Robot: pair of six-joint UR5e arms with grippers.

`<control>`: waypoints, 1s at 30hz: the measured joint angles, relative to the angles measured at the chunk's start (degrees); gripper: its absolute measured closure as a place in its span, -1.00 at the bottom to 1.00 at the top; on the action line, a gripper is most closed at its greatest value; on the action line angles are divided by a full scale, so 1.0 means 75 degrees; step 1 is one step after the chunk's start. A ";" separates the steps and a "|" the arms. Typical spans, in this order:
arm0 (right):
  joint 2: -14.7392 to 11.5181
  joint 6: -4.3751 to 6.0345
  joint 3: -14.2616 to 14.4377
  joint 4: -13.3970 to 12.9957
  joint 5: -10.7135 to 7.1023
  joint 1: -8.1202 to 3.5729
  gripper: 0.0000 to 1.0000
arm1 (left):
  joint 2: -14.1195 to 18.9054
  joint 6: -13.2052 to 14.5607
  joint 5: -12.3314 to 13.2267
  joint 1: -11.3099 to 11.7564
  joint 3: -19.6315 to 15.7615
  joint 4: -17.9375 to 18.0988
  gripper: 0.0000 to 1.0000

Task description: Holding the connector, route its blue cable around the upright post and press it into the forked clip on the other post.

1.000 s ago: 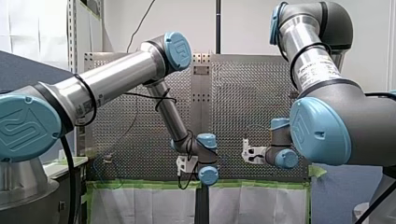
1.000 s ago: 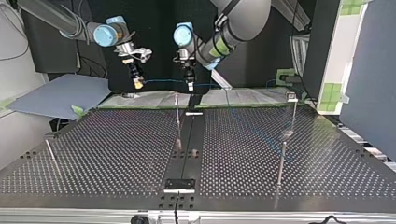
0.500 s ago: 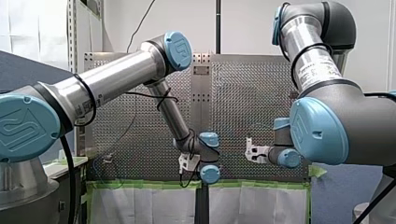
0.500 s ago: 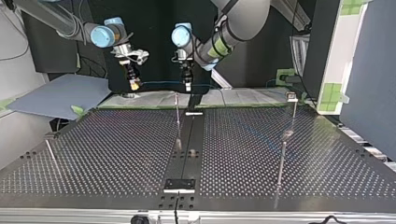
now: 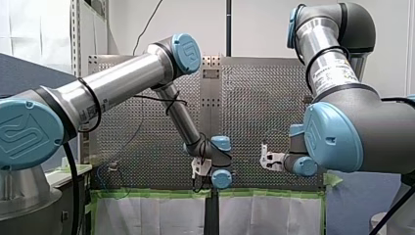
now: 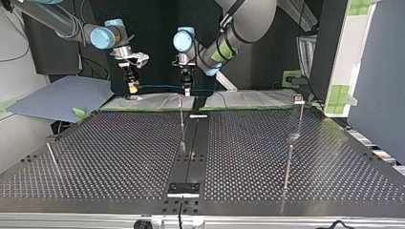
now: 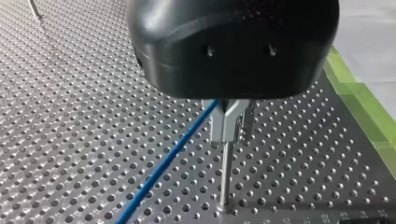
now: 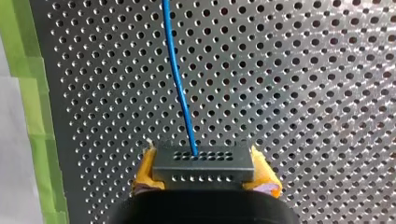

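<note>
My right gripper (image 6: 133,88) is shut on the dark grey connector (image 8: 203,163), which sits between its yellow pads (image 8: 144,175). The blue cable (image 8: 180,93) leaves the connector and runs level across the top view to my left gripper (image 6: 186,91), then on towards that view's right. My left gripper hangs just above the thin middle post (image 6: 182,121), its jaws shut on the cable. In the left wrist view the grey forked shape directly under the black housing (image 7: 233,46) is my left gripper's closed fingers, in front of that post. The cable (image 7: 163,168) passes at the fingers' edge; whether it sits inside any clip on the post, I cannot tell.
Other thin posts stand on the perforated table: two at the top view's right (image 6: 288,167) (image 6: 300,114) and a leaning one at its left (image 6: 52,156). Green tape (image 8: 28,116) marks the table's edge near both grippers. A blue-grey sheet (image 6: 62,98) lies beyond the left corner.
Both grippers have shifted towards the top view's left, carrying the cable along. My left gripper has come over the top of the middle post.
</note>
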 joint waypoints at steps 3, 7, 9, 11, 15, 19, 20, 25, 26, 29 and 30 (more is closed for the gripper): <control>0.0009 0.0025 0.0002 -0.0028 0.0040 -0.0002 1.00 | 0.0000 0.0010 0.0070 0.0028 0.0000 -0.0009 0.98; 0.0028 0.0036 0.0000 -0.0051 0.0056 0.0001 1.00 | 0.0000 0.0014 0.0145 0.0050 0.0001 -0.0022 0.98; 0.0072 0.0034 -0.0027 -0.0061 0.0050 0.0013 1.00 | 0.0000 0.0014 0.0178 0.0069 0.0001 -0.0025 0.98; 0.0173 0.0012 -0.0116 -0.0035 0.0043 0.0032 1.00 | 0.0000 0.0012 0.0223 0.0090 0.0001 -0.0027 0.98; 0.0418 -0.0045 -0.0351 0.0139 0.0032 0.0051 1.00 | -0.0009 0.0000 0.0322 0.0156 0.0009 -0.0029 0.98; 0.0539 -0.0078 -0.0477 0.0324 0.0028 0.0057 1.00 | -0.0026 -0.0035 0.0422 0.0253 0.0033 -0.0043 0.98; 0.0551 -0.0078 -0.0501 0.0355 0.0027 0.0057 1.00 | -0.0028 -0.0042 0.0438 0.0275 0.0052 -0.0059 0.98; 0.0568 -0.0076 -0.0577 0.0410 0.0022 0.0061 1.00 | -0.0055 -0.0069 0.0533 0.0403 0.0247 -0.0266 0.98; 0.0568 -0.0076 -0.0591 0.0425 0.0019 0.0062 1.00 | -0.0061 -0.0072 0.0543 0.0422 0.0287 -0.0315 0.98; 0.0568 -0.0077 -0.0614 0.0444 0.0016 0.0059 1.00 | -0.0074 -0.0079 0.0569 0.0469 0.0411 -0.0473 0.98; 0.0568 -0.0078 -0.0618 0.0449 0.0016 0.0058 1.00 | -0.0081 -0.0083 0.0579 0.0480 0.0453 -0.0526 0.98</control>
